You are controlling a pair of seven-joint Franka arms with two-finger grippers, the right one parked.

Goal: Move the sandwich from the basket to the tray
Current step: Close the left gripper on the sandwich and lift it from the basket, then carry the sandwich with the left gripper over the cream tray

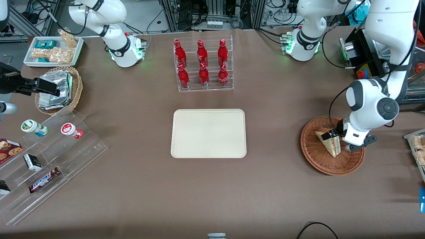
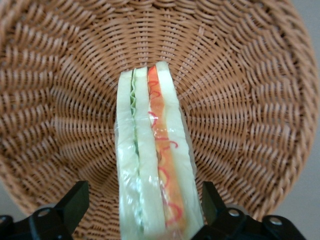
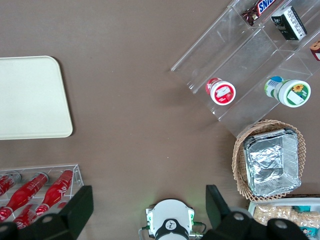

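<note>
Brown-clothed counter (image 1: 132, 186) carrying everything. Hovering low in the wicker basket (image 1: 318, 162), gripper (image 2: 145, 205) with fingers (image 2: 75, 202) spread open either side of the sandwich (image 2: 150, 155), not yet pinching, straddling its bread faces for lifting toward the bare cream tray (image 1: 208, 133).

Six red bottles (image 1: 203, 63), acrylic rack (image 1: 203, 87)

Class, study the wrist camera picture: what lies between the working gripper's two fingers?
The sandwich, standing on edge in the basket; the left wrist view shows the open gripper straddling it.
</note>
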